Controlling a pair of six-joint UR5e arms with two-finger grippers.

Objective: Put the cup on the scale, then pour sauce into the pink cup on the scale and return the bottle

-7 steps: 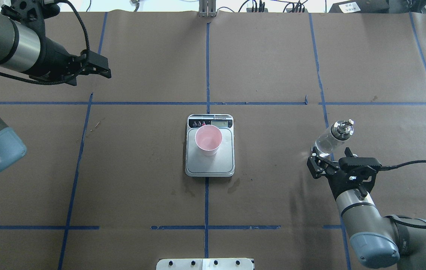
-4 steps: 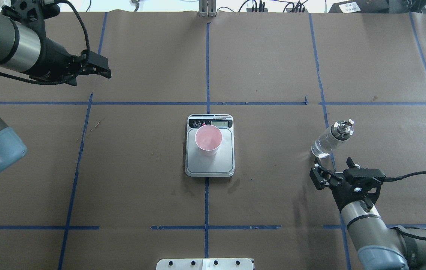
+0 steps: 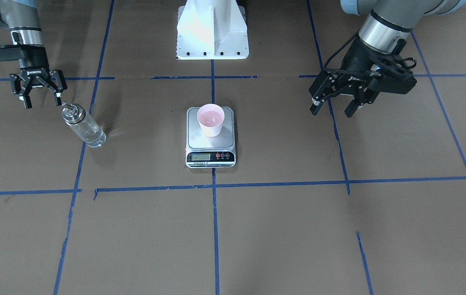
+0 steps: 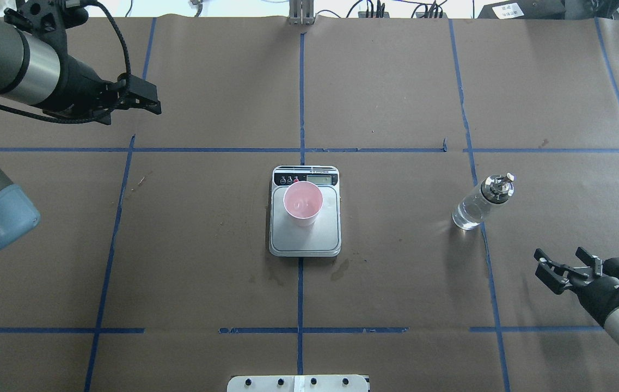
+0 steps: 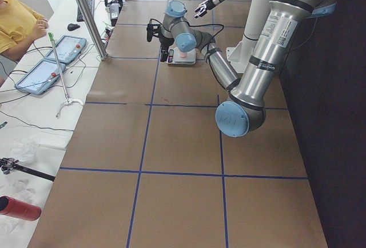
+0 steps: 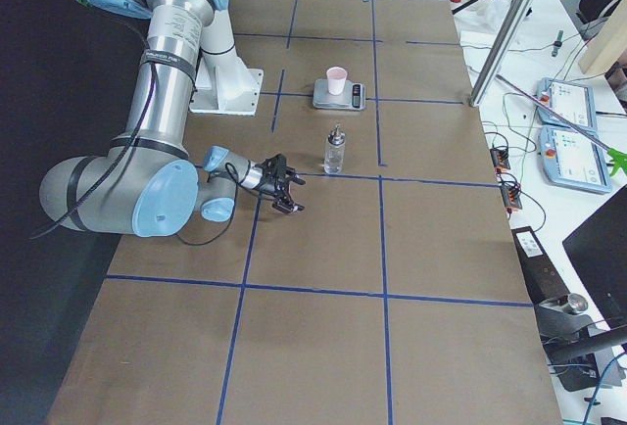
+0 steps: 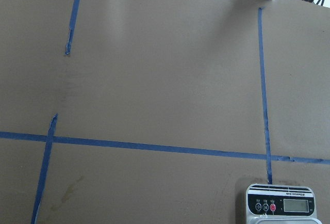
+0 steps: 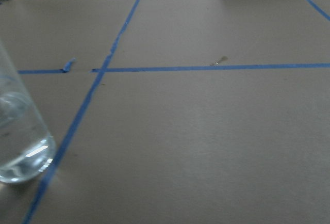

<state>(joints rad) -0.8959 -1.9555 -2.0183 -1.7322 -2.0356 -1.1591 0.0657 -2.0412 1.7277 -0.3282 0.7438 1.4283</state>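
Observation:
The pink cup stands upright on the far part of the scale at the table's middle. The bottle stands upright on the brown paper to the right, free of any grip, with clear sauce low inside it. My right gripper is open and empty, nearer the robot than the bottle and to its right. My left gripper hovers open and empty over the far left of the table.
The white robot base plate sits at the near table edge. Blue tape lines grid the brown paper. An aluminium post stands at the far edge. Tablets and a person are beyond the operators' side.
My right gripper has drawn back from the bottle, toward the robot and to the right, staying open. The bottle stays standing where it was. The left arm, cup and scale are unmoved.

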